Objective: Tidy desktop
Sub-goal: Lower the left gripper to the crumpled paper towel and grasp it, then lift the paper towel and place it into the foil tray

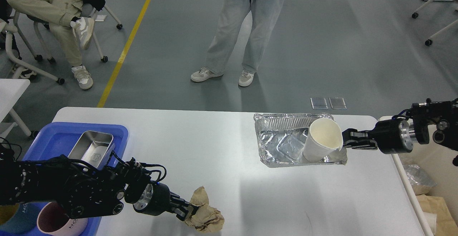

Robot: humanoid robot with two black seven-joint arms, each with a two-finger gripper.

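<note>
Desktop [222, 150]: filled the lower frame. Left gripper [188, 211], at 7 o'clock: fingers pinched on crumpled brown paper [205, 216]. Right gripper [345, 143], at 3 o'clock: fingers clamped on the right rim of a foil tray [286, 146] that held a tilted white paper cup [322, 139]. Blue tray [46, 139] sat at 9 o'clock.
</note>
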